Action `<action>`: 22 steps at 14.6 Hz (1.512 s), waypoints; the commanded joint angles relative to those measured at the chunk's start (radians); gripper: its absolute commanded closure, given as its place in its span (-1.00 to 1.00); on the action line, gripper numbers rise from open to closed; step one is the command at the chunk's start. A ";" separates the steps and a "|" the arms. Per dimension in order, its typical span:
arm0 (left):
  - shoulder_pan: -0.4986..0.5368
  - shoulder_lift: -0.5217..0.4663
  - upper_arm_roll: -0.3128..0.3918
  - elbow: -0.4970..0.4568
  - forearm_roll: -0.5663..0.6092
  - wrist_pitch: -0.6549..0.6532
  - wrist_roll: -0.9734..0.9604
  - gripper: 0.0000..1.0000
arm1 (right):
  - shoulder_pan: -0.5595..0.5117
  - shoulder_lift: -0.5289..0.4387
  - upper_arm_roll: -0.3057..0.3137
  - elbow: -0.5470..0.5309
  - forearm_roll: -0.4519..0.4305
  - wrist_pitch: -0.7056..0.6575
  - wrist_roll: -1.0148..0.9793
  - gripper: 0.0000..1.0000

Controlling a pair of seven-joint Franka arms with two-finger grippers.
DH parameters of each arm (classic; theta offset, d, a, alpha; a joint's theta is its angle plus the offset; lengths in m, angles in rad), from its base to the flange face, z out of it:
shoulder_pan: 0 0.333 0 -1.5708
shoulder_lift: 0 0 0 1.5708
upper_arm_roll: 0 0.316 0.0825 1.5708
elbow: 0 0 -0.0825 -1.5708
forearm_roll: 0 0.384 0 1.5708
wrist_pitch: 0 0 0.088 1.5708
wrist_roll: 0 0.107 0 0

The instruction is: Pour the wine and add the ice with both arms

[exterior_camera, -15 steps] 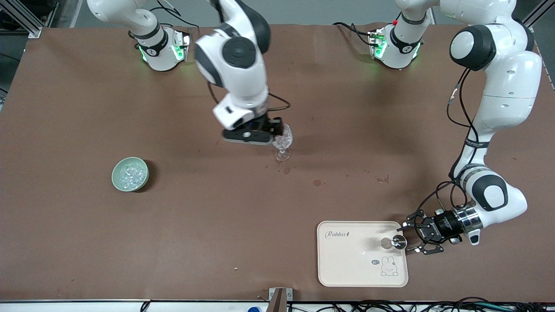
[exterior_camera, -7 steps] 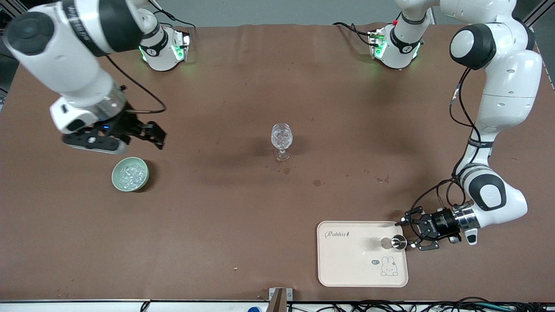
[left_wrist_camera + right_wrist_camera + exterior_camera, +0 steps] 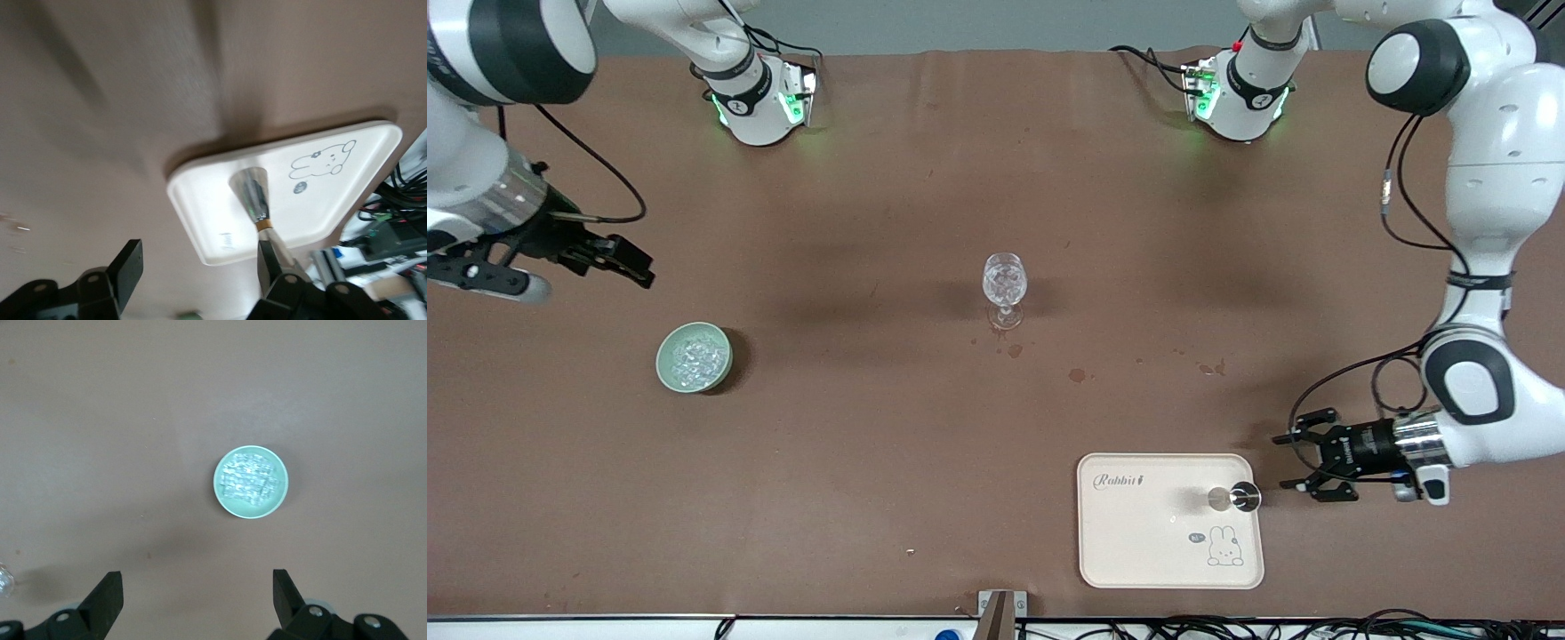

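A clear stemmed glass [image 3: 1005,283] with ice in it stands mid-table. More ice [image 3: 694,357] [image 3: 249,482] fills a pale green bowl [image 3: 667,369] [image 3: 223,500] toward the right arm's end. My right gripper [image 3: 627,262] [image 3: 197,593] hangs open and empty over the table beside that bowl. A small metal cup [image 3: 1238,498] [image 3: 250,193] stands upright at the edge of a cream tray [image 3: 1138,533] [image 3: 213,220]. My left gripper [image 3: 1283,462] [image 3: 200,267] is open just off the tray, apart from the cup. Wine is out of view.
A few dark spots [image 3: 1078,375] mark the brown table between the glass and the tray. Cables run along the table edge nearest the camera [image 3: 1227,627]. The two arm bases [image 3: 760,102] [image 3: 1236,93] stand at the top.
My right arm swung away from the glass to the bowl's end of the table. My left gripper opened and drew back from the metal cup, which stays on the tray.
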 commanded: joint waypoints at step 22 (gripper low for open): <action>-0.283 -0.918 0.090 -0.346 0.663 -0.421 0.588 -1.00 | -0.159 0.033 0.020 0.327 -0.007 -0.291 -0.356 -1.00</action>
